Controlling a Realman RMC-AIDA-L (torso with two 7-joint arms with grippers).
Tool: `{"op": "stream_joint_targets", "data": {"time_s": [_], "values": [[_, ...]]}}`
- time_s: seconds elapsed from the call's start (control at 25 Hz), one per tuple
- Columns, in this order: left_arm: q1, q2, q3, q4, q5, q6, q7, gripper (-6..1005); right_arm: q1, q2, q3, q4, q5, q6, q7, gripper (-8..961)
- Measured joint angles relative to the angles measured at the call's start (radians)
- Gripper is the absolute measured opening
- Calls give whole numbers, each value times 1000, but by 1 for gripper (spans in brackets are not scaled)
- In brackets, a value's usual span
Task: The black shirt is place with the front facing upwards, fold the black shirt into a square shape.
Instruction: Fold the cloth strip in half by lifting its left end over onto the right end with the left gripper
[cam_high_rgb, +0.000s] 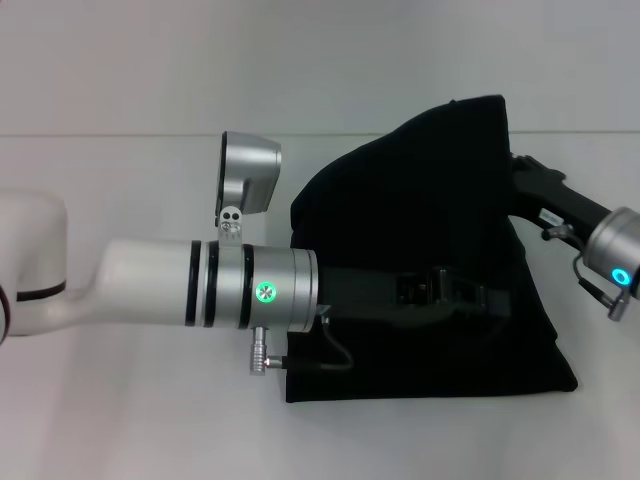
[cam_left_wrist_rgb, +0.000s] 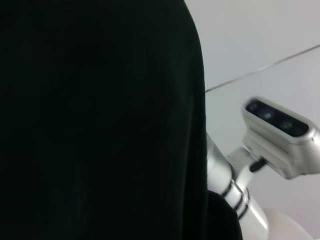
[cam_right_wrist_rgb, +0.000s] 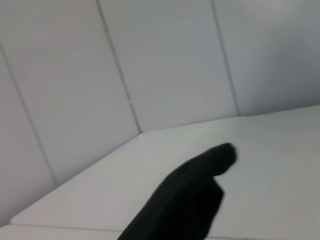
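The black shirt (cam_high_rgb: 400, 200) lies bunched on the white table (cam_high_rgb: 120, 420), right of centre. Its far right part is raised into a peak above the table line. My right gripper (cam_high_rgb: 515, 175) meets that raised edge from the right, its fingers hidden behind the cloth. My left arm reaches in from the left, and my left gripper (cam_high_rgb: 455, 290) sits well above the middle of the shirt, black against black. In the left wrist view the black shirt (cam_left_wrist_rgb: 100, 120) fills most of the picture. A raised fold of the black shirt (cam_right_wrist_rgb: 190, 200) shows in the right wrist view.
Bare white table (cam_high_rgb: 150, 200) spreads to the left and front of the shirt, with a white wall (cam_right_wrist_rgb: 175, 60) behind it. The right arm's silver wrist with its camera (cam_left_wrist_rgb: 280, 135) shows beside the cloth in the left wrist view.
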Motion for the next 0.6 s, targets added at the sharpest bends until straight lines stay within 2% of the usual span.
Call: {"op": "stream_joint_targets", "data": {"time_s": [0.04, 0.32, 0.6], "values": [[-3, -1, 0, -9, -1, -18, 8, 67, -21, -1, 13, -7, 1, -3, 0, 929], [-56, -5, -10, -116, -28, -198, 94, 70, -52, -3, 27, -44, 1, 39, -9, 929], [-70, -5, -12, -150, -29, -228, 114, 73, -65, -3, 33, -63, 1, 81, -9, 930]]}}
